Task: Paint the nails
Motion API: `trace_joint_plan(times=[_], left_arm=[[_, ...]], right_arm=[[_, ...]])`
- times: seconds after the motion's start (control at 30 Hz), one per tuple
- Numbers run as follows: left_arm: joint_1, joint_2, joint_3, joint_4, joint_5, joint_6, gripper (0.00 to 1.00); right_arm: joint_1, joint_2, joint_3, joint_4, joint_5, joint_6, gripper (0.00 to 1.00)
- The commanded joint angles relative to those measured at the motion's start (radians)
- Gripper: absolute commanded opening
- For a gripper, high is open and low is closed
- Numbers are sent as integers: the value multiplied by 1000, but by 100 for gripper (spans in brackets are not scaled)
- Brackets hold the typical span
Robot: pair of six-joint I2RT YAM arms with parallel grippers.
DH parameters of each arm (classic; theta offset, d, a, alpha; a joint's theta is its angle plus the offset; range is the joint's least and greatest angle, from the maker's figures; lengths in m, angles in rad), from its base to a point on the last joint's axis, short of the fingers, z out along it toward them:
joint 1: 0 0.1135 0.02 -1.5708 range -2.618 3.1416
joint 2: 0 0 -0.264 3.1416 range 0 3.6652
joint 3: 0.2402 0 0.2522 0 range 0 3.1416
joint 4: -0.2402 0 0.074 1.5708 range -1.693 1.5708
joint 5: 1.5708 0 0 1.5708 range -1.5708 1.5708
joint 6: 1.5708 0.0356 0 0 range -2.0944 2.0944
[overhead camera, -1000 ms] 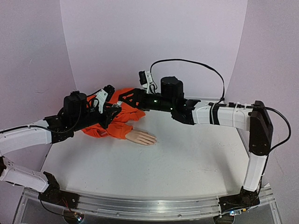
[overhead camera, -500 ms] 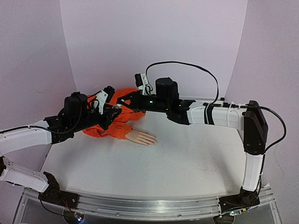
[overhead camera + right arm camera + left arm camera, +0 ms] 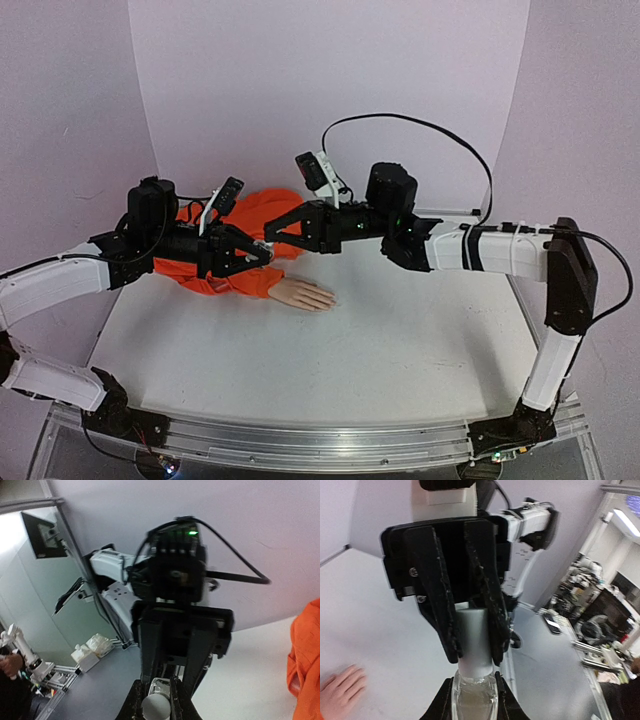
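left hand (image 3: 473, 700) clamped on clear body of small bottle (image 3: 472, 709); right hand (image 3: 476, 651) clamped on its grey cap (image 3: 471, 627) from opposite side. the two meet nose to nose in air. likely one steadies the bottle while the other twists the cap off, brush presumably under it.

nails (image 3: 328, 299): tiny, at fingertips of mannequin hand (image 3: 298, 293), flat on counter (image 3: 400, 340), fingers pointing right; paint state too small to tell. orange sleeve (image 3: 245, 278) behind wrist.

nails lie lower than both hands, toward arm bases, apart, untouched.
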Motion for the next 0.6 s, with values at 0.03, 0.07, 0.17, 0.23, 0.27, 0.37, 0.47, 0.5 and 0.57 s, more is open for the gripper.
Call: trace_joint_plan(times=[0.03, 0.07, 0.17, 0.23, 0.27, 0.37, 0.47, 0.5, 0.57], left_arm=[[17, 13, 115, 210, 310, -104, 0], [17, 16, 117, 211, 299, -99, 0], [17, 25, 119, 213, 236, -92, 0], [17, 27, 104, 213, 166, -74, 0], [18, 24, 95, 213, 120, -63, 0], [17, -4, 45, 205, -87, -8, 0], [13, -38, -1, 152, -393, 69, 0], [9, -45, 0, 118, -489, 99, 0], [-11, -58, -2, 69, -670, 160, 0]], right_arm=[[45, -85, -35, 71, -303, -94, 0], [45, -83, -34, 71, -296, -94, 0], [43, -84, -35, 69, -240, -96, 0], [38, -94, -39, 56, -139, -93, 16], [32, -101, -39, 28, -68, -94, 27], [-9, -117, -46, -59, 106, -66, 47], [-51, -144, -86, -110, 247, -17, 63], [-58, -155, -100, -120, 278, -8, 66], [-58, -161, -105, -157, 326, 6, 69]])
